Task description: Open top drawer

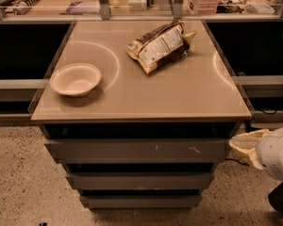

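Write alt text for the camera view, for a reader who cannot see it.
The robot's gripper sits off the right end of the top drawer, the widest of three grey handleless fronts. On the tan cabinet top lie a pale bowl at left and a snack bag toward the back.

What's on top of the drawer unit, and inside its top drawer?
On the countertop: a pale bowl, left, and a snack bag, back-right. The top drawer hides its inside. The gripper is beside its right end.
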Tool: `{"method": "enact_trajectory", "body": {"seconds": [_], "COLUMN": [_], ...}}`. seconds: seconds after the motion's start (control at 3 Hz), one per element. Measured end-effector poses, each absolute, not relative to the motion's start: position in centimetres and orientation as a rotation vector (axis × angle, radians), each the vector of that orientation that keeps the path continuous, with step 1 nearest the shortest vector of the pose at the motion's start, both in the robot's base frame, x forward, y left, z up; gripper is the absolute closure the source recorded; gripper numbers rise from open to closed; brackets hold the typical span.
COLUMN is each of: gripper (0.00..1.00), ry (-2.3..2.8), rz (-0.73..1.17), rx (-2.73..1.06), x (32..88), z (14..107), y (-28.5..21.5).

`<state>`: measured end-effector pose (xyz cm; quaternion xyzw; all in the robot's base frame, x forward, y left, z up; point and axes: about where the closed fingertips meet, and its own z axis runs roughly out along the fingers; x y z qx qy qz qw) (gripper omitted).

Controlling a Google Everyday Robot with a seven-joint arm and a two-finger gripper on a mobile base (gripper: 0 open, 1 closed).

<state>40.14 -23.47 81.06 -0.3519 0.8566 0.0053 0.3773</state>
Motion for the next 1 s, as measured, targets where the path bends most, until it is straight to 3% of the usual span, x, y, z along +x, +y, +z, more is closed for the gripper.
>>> {"method": "enact_trajectory", "body": {"seconds": [0.33, 1.0], "gripper": [1.0, 1.0], "ry": [2.185, 2.097], "rz": [-0.015, 0.11], "rx": [-0.855, -0.699], "x": [40.3, 43.2], "z": [79.7, 74.9], "y": [-23.5, -23.4]}}
